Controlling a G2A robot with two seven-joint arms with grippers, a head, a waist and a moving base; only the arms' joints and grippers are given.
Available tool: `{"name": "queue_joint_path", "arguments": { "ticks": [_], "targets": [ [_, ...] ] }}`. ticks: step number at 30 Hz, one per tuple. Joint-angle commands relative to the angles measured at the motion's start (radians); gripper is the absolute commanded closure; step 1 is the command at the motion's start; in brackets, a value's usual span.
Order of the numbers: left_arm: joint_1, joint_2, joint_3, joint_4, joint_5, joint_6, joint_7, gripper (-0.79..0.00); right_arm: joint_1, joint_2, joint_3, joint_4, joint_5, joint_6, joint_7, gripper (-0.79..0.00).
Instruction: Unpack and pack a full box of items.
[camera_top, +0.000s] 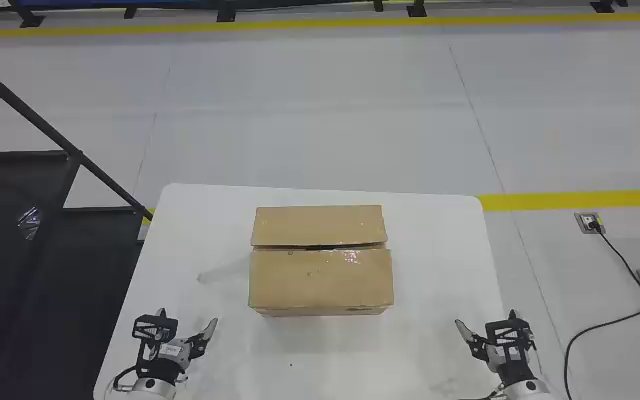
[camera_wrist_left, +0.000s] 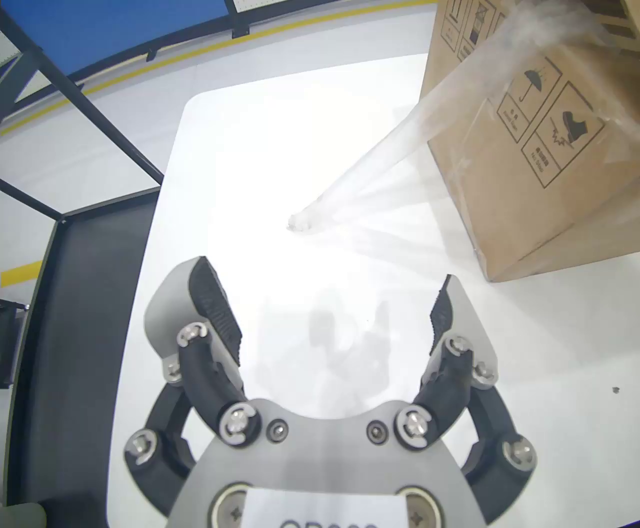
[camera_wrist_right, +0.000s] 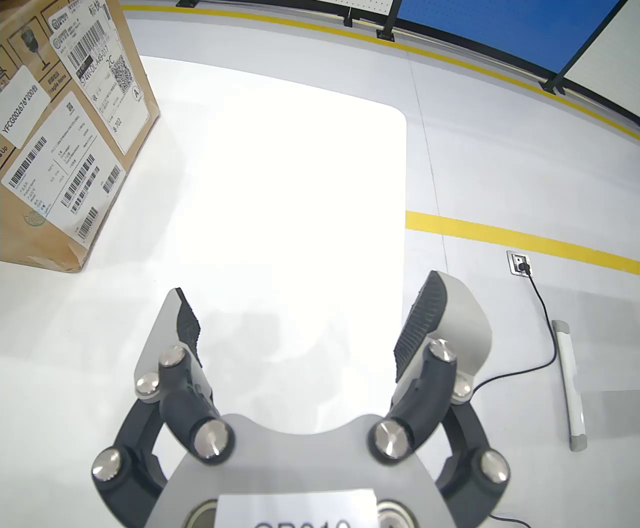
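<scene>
Symmetrically, left fingers (camera_wrist_left: 212, 305), right fingers (camera_wrist_right: 422, 315) spread, empty, at near table (camera_top: 440, 260) corners.

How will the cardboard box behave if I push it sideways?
The cardboard box is broad and sits flat, so it probably slides on the smooth table rather than tips. A gap at its top seam suggests loose flaps that may flex. Its trailing tape strip would likely drag along.

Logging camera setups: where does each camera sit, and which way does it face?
Top: above the arms, looking down at table and box; left gripper and right gripper at the near edge.
Left wrist: on that wrist, facing over its open gripper toward the box.
Right wrist: likewise, from the box's other side.
Shared: the box, in all.
</scene>
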Motion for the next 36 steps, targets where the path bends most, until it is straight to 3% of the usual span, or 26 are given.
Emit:
{"name": "queue_joint_path", "arguments": {
  "ticks": [1, 22, 30, 36],
  "targets": [
    [0.000, 0.000, 0.000, 0.000, 0.000, 0.000, 0.000, -0.785, 0.000, 0.000, 0.000, 0.000, 0.000, 0.000, 0.000, -0.785],
    [0.000, 0.000, 0.002, -0.001, 0.001, -0.004, 0.000, -0.785, 0.001, 0.000, -0.005, -0.003, 0.001, -0.008, 0.001, -0.785],
    [-0.028, 0.008, -0.041, 0.006, -0.049, -0.205, 0.145, -0.785, 0.083, -0.006, -0.076, -0.075, 0.003, -0.076, 0.119, -0.785],
    [-0.106, 0.014, -0.098, 0.021, -0.065, -0.260, 0.200, -0.785, 0.218, -0.013, -0.150, -0.099, 0.081, -0.152, 0.293, -0.785]
  ]
}}
